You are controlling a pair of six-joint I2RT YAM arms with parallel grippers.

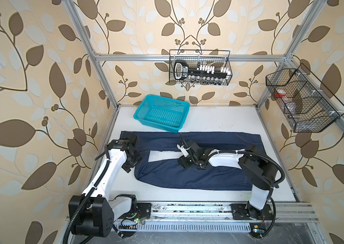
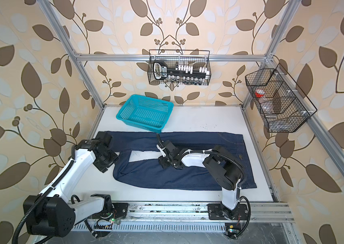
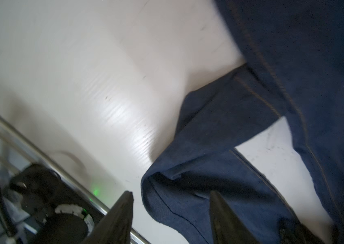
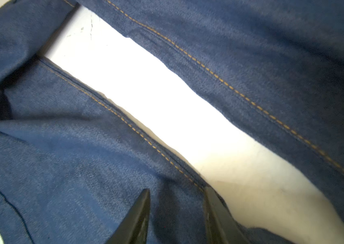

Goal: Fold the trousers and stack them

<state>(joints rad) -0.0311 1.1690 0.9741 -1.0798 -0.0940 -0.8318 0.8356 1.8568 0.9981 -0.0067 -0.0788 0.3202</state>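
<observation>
Trousers [image 1: 188, 177] are lying spread out across the white counter [image 1: 219, 120], taking up most of the middle of it in both top views. The waist is over on the right and the legs are running left, with a strip of bare counter showing between them. The near leg's end is curling over on itself at the left. A teal basket [image 1: 140, 109] is sitting at the back of the counter, right up against the far leg's edge; can't quite tell if it's overlapping it. The right claw [image 4: 176, 192] is sitting down on the near leg by its orange-stitched inner seam, fingers [image 4: 139, 211] partly apart with denim between them. Honestly can't tell if it's pinching any. The left claw [image 3: 172, 196] is hanging wide open just left of the curled leg end, gripping nothing.
</observation>
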